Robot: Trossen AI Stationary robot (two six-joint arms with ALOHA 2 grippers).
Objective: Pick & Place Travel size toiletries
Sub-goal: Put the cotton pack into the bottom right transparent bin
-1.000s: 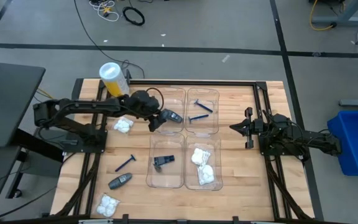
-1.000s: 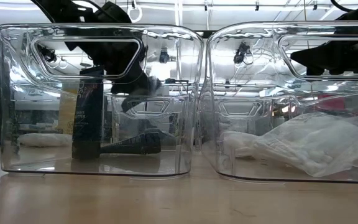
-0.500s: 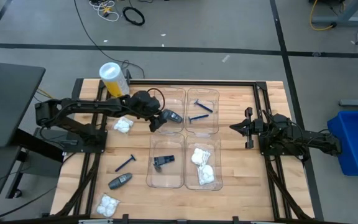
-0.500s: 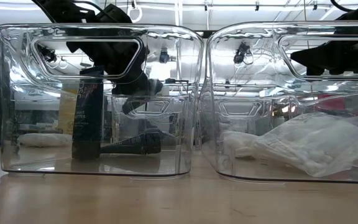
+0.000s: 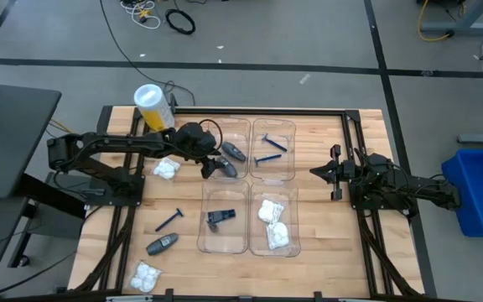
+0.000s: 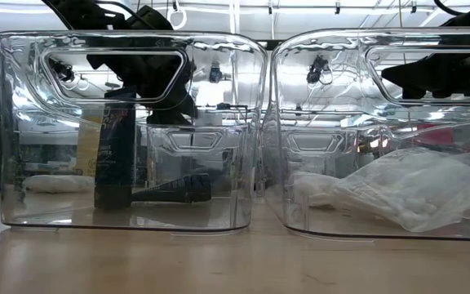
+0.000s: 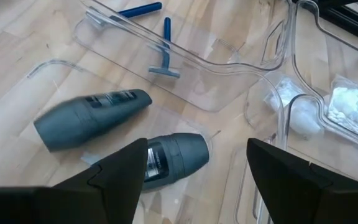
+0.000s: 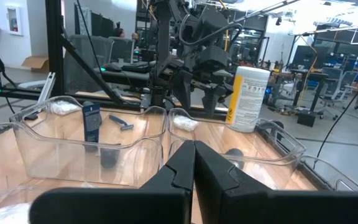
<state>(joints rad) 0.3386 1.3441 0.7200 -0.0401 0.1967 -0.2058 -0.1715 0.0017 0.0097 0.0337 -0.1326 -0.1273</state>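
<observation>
My left gripper [image 5: 213, 166] [image 7: 194, 171] hangs open over the far-left clear tray [image 5: 243, 126]. Two dark grey oval tubes lie on their sides on that tray's floor. One tube [image 7: 92, 118] [image 5: 233, 152] is off to the side of the fingers. The other tube [image 7: 180, 155] lies under the gap between them, partly hidden by one finger. Two thin blue razors [image 5: 268, 151] lie in the far-right tray. Two dark tubes, one standing and one lying, are in the near-left tray, and white crinkly packets [image 5: 275, 223] in the near-right one. My right gripper [image 5: 315, 172] [image 8: 192, 163] waits shut at the table's right.
On the bare wood left of the trays lie a blue razor [image 5: 170, 220], a grey tube [image 5: 163, 244] and two white packets [image 5: 168, 168] [image 5: 146, 276]. The yellow-and-white cylinder [image 5: 153, 106] stands at the far left corner. Tray walls [image 6: 255, 131] rise around each compartment.
My left gripper has let go of the grey tube it held over the far-left tray. The tube has dropped and now lies on the tray floor near a second tube. The gripper itself has hardly shifted. The right arm has stayed still.
</observation>
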